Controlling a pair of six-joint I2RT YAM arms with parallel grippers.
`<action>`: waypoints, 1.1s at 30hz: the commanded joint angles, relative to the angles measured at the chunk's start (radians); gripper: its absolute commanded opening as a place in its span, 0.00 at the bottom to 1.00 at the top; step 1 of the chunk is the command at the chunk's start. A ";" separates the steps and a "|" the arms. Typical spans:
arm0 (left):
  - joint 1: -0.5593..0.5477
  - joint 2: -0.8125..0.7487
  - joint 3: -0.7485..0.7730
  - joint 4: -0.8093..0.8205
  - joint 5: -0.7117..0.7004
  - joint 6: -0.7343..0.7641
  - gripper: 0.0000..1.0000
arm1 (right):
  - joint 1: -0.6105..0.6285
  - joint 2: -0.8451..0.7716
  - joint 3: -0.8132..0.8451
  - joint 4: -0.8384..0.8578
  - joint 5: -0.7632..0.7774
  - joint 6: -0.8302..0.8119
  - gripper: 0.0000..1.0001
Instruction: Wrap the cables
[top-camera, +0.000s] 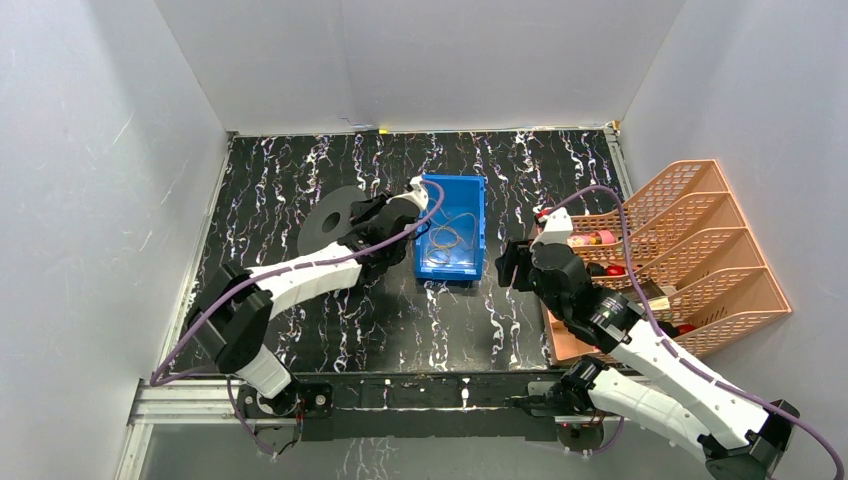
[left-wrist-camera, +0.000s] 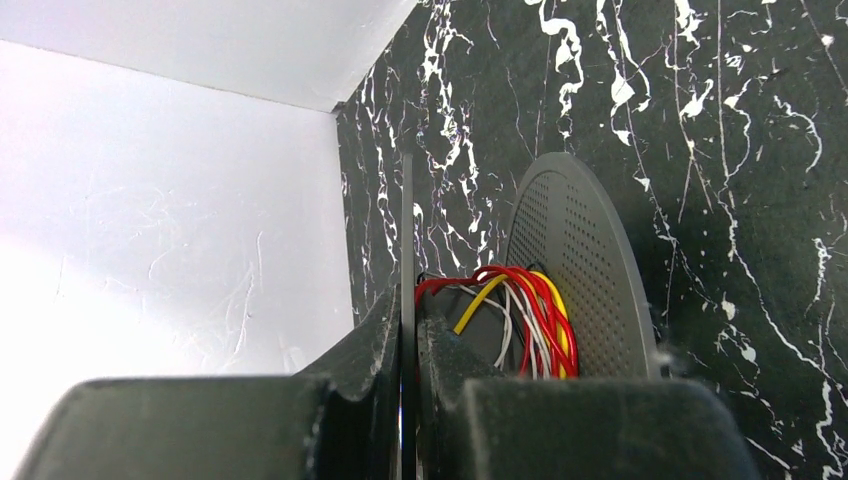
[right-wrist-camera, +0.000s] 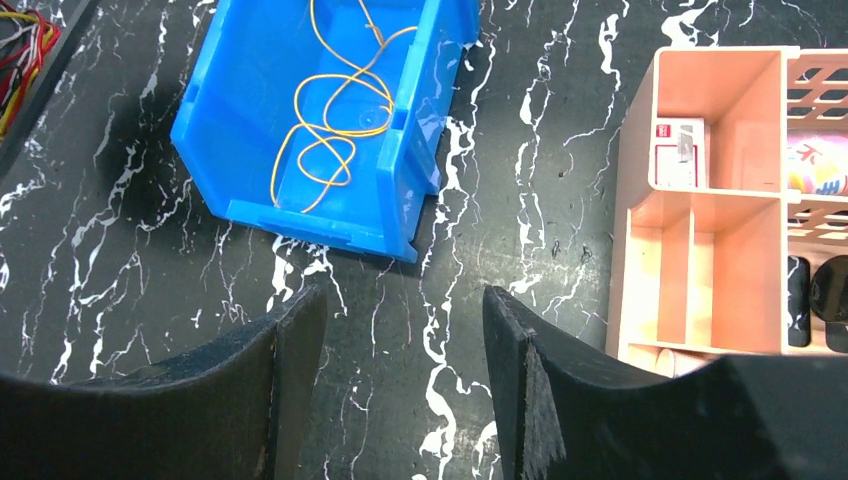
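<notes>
We had folded our left arm (top-camera: 300, 272) at the elbow, its forearm reaching forward and to the right. The left gripper (left-wrist-camera: 408, 335) was pinched tight on the edge of a thin grey disc (left-wrist-camera: 407, 230). Our right arm (top-camera: 655, 355) stretched forward and leftward, and the right gripper (right-wrist-camera: 405, 320) had its fingers spread apart, gripping nothing.

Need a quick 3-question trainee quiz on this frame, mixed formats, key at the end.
1. True or false: the right fingers are shut on a cable.
2. The loose orange cable lies: A) in the blue bin; B) in the organizer; C) on the bare table.
3. What colours are the wound cables on the spool that the left fingers grip?
Key: 1 false, they stand open and empty; 2 A; 3 red, yellow, white.
</notes>
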 joint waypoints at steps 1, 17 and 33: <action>0.013 0.020 0.012 0.142 -0.118 0.082 0.00 | -0.002 -0.003 0.042 -0.025 0.021 0.014 0.67; 0.026 0.286 0.040 0.212 -0.160 0.001 0.00 | -0.002 -0.018 0.011 -0.030 -0.022 0.018 0.68; 0.028 0.371 0.098 -0.126 -0.091 -0.418 0.39 | -0.002 -0.025 0.019 -0.047 -0.035 0.021 0.70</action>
